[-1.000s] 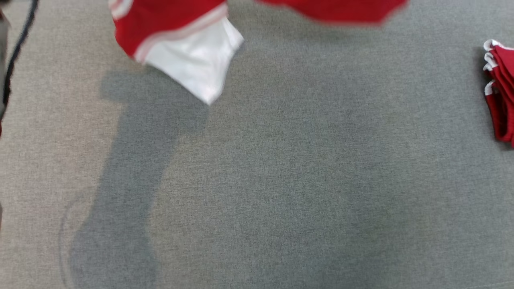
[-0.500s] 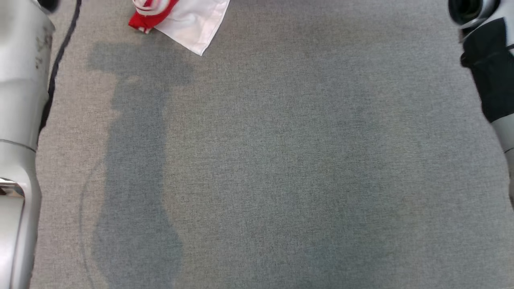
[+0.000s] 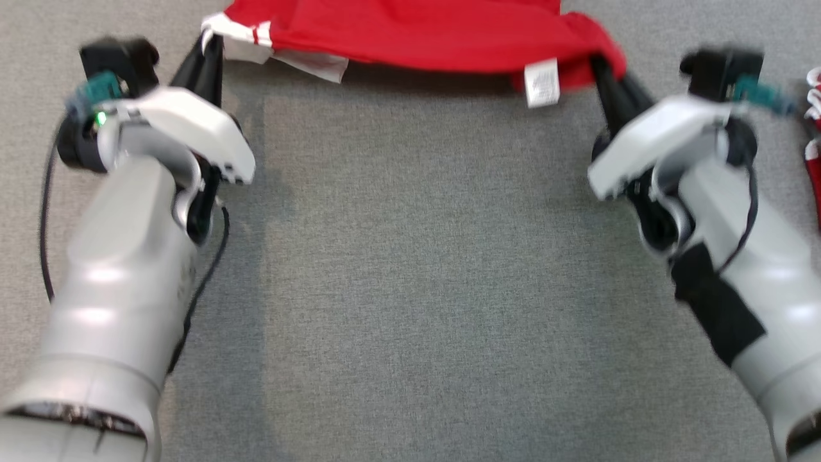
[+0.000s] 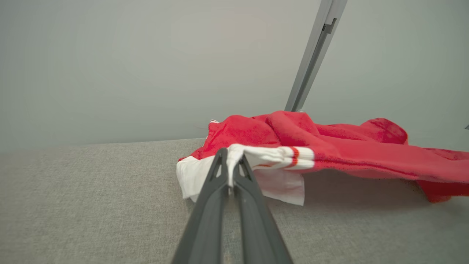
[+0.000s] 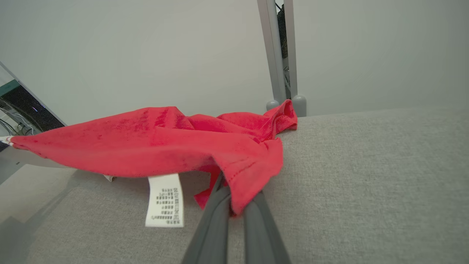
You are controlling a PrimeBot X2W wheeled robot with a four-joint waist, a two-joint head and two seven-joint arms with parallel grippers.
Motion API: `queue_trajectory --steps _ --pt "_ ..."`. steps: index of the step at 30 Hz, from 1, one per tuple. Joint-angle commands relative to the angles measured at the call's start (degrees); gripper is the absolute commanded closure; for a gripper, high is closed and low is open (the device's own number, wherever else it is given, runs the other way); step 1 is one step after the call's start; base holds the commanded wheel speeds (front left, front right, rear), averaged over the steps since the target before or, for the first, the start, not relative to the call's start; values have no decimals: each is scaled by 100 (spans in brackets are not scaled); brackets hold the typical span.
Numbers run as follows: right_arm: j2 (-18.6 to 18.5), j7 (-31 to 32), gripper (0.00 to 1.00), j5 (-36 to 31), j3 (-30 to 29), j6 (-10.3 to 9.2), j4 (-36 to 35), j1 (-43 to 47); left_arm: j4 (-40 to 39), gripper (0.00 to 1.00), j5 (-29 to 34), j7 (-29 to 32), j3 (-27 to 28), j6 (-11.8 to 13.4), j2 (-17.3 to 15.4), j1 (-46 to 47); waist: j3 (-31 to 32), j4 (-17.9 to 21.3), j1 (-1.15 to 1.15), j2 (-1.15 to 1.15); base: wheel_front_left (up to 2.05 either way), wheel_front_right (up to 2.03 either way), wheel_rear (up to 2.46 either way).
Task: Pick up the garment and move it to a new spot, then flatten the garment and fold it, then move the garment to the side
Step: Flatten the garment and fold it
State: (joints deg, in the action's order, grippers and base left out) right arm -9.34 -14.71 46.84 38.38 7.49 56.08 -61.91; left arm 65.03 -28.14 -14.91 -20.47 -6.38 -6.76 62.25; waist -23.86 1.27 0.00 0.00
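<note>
1. Along the top edge of the head view, the red garment (image 3: 417, 32) is hanging stretched between the two grippers. Its near edge is riding just above the grey cloth surface (image 3: 410, 269).
2. At the upper left of that view, the left gripper (image 4: 231, 165) is pinching the corner with the white striped hem (image 4: 271, 156). Its fingers are pressed almost together on the fabric.
3. At the upper right, the right gripper (image 5: 234, 203) is clamping the plain red corner. Its jaws are shut tight on the cloth, which is draping over its tips. A white care label (image 5: 163, 200) is dangling just beside it.
4. In both wrist views, the far part of the garment is lying bunched and wrinkled on the surface, not spread out.
5. Judging by this, the pick-up is done and the carry to a new spot appears to be under way.
6. Flattening is only beginning, since the held edge is being pulled taut while the rest is rumpled.
7. Folding and moving the garment aside are both waiting to be done.
8. At the right edge of the head view, a pile of red-and-white clothes (image 3: 813, 147) is sitting well apart from the held garment, likely marking the side spot.
</note>
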Motion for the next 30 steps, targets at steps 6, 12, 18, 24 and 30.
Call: queue_trajectory --steps 6,12,18,24,30 --pt "-309 -54 100 162 -142 2 -914 1423 -1076 100 369 -29 158 302 -73 -1464 397 -1 0 0 0 0 0" --pt "-464 -56 100 -88 -766 2 -1864 2868 -2286 100 669 -30 286 543 -186 -3037 856 38 0 0 0 0 0" --pt "-517 -56 100 -400 -1345 1 -2527 4243 -3471 100 805 55 228 842 -378 -4541 1274 50 0 0 0 0 0" --pt "-520 -37 100 -699 -1707 1 -3010 5295 -5030 100 829 717 219 1443 -589 -5913 1613 76 0 0 0 0 0" --pt "-351 461 100 -1173 -2367 1 -3647 6300 -6646 100 786 1567 106 2014 -668 -7262 1918 34 0 0 0 0 0"
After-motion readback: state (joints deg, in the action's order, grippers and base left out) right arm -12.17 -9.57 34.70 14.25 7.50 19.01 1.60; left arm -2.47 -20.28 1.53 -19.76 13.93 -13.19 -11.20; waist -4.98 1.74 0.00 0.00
